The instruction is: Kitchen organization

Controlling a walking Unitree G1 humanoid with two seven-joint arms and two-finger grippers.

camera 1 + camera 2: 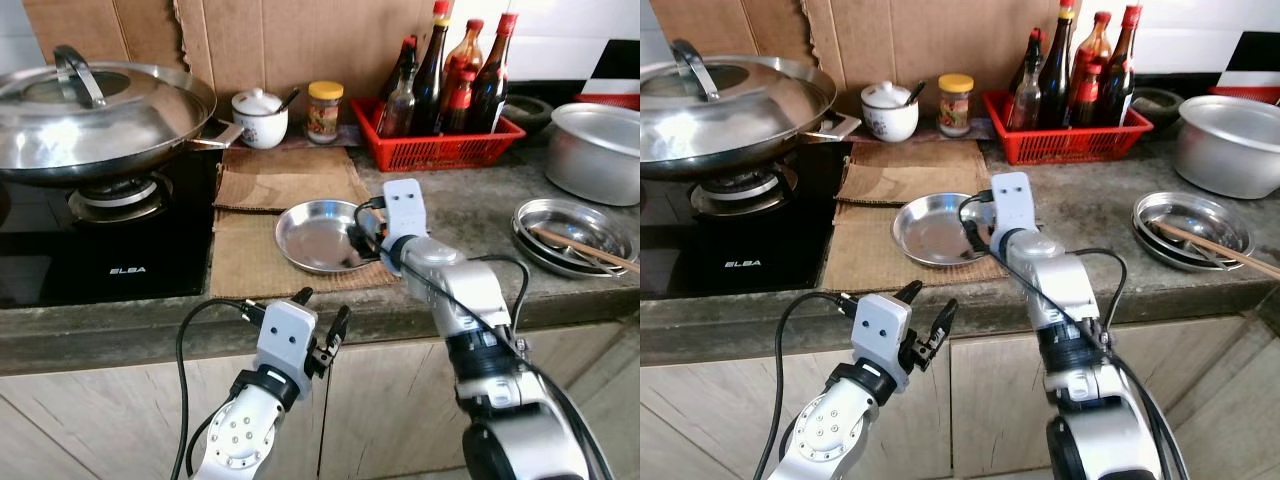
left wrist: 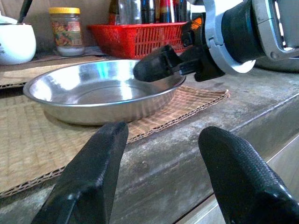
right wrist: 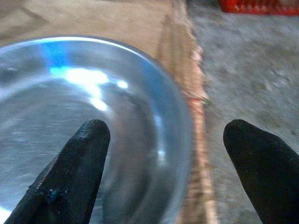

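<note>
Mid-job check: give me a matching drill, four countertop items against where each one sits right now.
Items:
1. steel plate
2. lidded wok
3. sauce bottles
4. chopsticks

Places:
A. in the red basket
B. on the gas burner
C. on the cardboard mat, right gripper at its rim
D. across the stacked steel dishes

Pairs: 1-C, 2-B, 3-A, 4-D

A plate (image 1: 318,236) sits on a cardboard mat (image 1: 285,215) on the counter (image 1: 470,215). The right gripper (image 3: 163,154) is over the plate's right edge, one finger inside and one outside. The left gripper (image 1: 322,318) is in front of the counter, just above the height of its top. Left of the mat is a stove (image 1: 105,245) with a wok (image 1: 95,115) on it. Behind the mat stand a pot with a lid (image 1: 260,117) and a jar (image 1: 324,110). Right of them is a basket (image 1: 440,148) with bottles (image 1: 440,75) in it. Far right lie a dish with chopsticks (image 1: 572,235) and, behind it, a big bowl (image 1: 595,150).
</note>
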